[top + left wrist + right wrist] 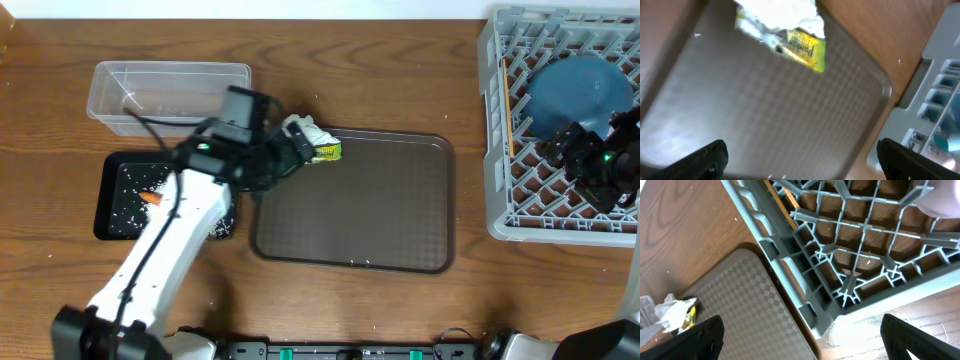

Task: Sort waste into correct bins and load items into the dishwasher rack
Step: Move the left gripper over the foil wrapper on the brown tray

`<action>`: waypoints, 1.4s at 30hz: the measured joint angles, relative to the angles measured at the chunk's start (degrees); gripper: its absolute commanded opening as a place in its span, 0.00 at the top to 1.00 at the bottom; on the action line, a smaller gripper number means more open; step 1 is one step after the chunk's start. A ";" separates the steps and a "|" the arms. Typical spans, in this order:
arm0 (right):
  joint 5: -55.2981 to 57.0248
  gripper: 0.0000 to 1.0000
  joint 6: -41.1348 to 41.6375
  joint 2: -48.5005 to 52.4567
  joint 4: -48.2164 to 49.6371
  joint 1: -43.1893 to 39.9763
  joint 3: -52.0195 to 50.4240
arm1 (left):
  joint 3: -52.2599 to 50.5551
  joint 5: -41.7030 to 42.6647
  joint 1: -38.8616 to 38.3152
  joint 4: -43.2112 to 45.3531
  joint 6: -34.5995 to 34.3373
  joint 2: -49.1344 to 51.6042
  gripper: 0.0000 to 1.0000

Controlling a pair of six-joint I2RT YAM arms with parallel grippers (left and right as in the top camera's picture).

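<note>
My left claw (pixel 805 167) stands wide open and empty, well above the brown tray (pixel 370 220), fingers pointed at the tray's far left corner. Just ahead of it the crumpled tissue (pixel 780 15) lies touching the yellow-green wrapper (pixel 805 50), with the wrapper on the right. I judge the step is to pick up this dry waste. With the rice (pixel 130 205) and carrot (pixel 150 198) in the black tray (pixel 112 165), it probably belongs in the clear tub (pixel 165 90) at the far left. I should centre one piece between my fingers, come down until the tips nearly meet the tray, then close fully. Both are thin and light and could slip or drag each other along. My right claw (pixel 590 165), also open and empty, hangs over the grey rack (pixel 497 150) on the right, near the big blue bowl (pixel 578 90) inside it.
</note>
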 measured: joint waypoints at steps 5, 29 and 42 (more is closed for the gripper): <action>0.00 0.01 0.00 0.00 -0.02 -0.02 0.00 | 0.00 -6.38 -3.82 7.67 -8.20 7.76 0.01; 0.00 0.01 0.00 0.00 -0.02 -0.02 0.00 | 0.00 -8.24 -5.05 20.33 -21.35 25.33 0.40; 0.00 0.01 0.00 0.00 -0.02 -0.02 0.00 | 0.00 -7.76 -5.05 20.09 -21.33 25.79 0.94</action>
